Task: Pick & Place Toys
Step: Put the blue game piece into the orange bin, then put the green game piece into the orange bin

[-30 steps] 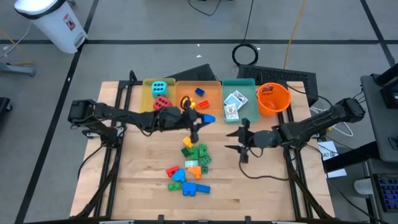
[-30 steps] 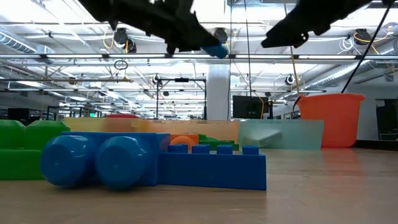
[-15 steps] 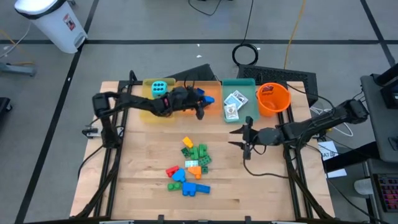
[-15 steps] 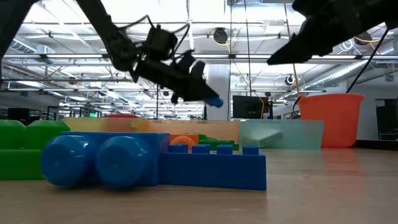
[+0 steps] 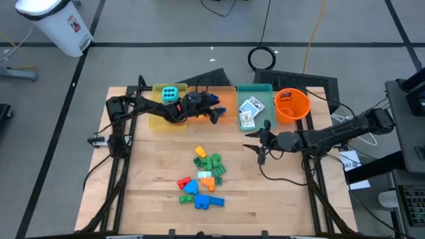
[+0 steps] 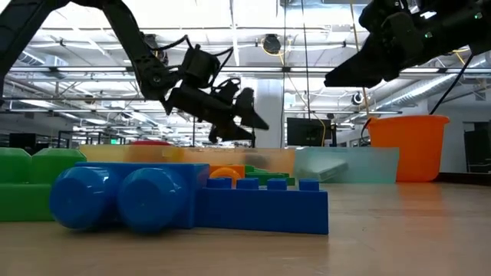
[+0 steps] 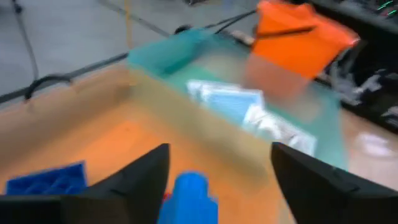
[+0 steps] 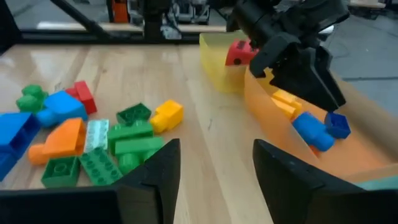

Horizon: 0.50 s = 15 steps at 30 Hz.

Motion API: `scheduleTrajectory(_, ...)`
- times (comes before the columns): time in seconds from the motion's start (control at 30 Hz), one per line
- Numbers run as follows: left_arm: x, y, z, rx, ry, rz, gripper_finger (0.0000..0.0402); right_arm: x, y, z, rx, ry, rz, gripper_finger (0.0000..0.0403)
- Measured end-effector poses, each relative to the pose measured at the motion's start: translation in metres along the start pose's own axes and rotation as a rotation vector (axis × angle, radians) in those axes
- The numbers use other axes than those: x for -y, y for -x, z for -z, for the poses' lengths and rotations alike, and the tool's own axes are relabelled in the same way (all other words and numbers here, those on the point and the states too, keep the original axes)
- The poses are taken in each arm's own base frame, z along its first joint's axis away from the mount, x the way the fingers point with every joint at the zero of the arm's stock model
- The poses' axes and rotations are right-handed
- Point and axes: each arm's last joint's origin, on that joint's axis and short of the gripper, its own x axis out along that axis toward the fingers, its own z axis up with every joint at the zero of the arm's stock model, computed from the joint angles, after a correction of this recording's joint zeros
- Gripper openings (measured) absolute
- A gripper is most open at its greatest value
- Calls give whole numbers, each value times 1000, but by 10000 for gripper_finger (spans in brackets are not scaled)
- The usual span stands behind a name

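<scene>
My left gripper (image 5: 216, 114) is open and empty above the orange tray (image 5: 227, 99). A light blue brick (image 7: 189, 196) lies in that tray just below its fingers and also shows in the right wrist view (image 8: 309, 129), beside a dark blue brick (image 8: 339, 124). My right gripper (image 5: 259, 147) is open and empty above the table, right of a pile of multicoloured bricks (image 5: 204, 174). A cyan die (image 5: 169, 93) and a red die (image 8: 236, 53) sit in the yellow tray (image 5: 158, 106). Card packs (image 5: 249, 111) lie in the teal tray (image 5: 259, 89).
An orange bucket (image 5: 291, 105) stands at the far right beside the teal tray. The three trays line the table's far edge. Bare wood shows at the table's left, right and near sides around the brick pile. Large blue and green bricks (image 6: 184, 199) fill the low view's foreground.
My left gripper has gone from above the brick pile toward the table's far edge, carrying a light blue brick over the orange tray. It has opened and let go, and the brick now lies in the tray. My right gripper has drifted slightly toward the far edge.
</scene>
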Motion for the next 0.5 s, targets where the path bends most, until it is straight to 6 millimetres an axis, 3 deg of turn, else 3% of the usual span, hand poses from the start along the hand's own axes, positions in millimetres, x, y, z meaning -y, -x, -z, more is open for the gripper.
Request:
scheduleTrajectory(0.27,16,28,-33,-37,-5,63,375,-1,0,0,18,-18,-5,185)
scheduleTrajectory(0.5,38,92,-77,-110,-9,64,389,-1,0,0,17,-34,-6,182)
